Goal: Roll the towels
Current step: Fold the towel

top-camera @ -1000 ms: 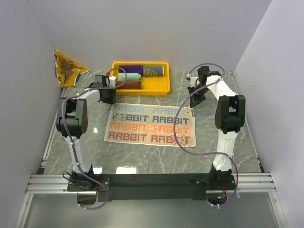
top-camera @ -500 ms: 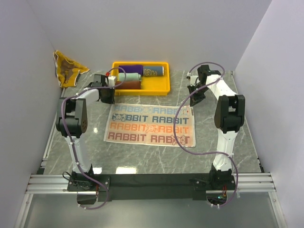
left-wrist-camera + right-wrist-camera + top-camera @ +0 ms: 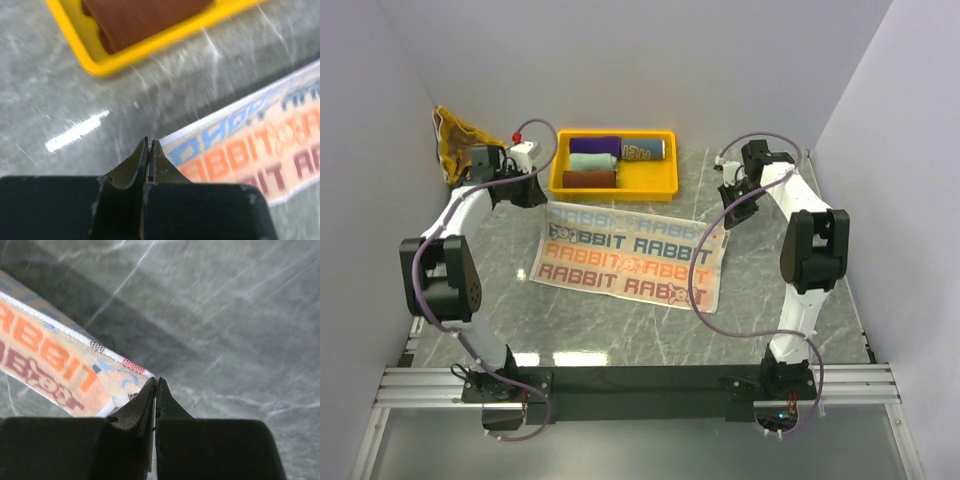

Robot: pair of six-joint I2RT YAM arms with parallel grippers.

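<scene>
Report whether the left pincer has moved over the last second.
Yes. The left pincer has swung left, away from the yellow tray, whose left end it was beside.

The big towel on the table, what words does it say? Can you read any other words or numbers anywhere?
"RABBIT RABBIT" in light blue: top row of the flat towel.
"RABBIT RABBIT" in dark blue: its second row.
"RABBIT RABBIT" in orange: its third row.
"RABBIT RABBIT" in reddish brown: its bottom row.
Pale lettering on the rolled towel in the yellow tray: too small to read.
Nothing else can be read.
</scene>
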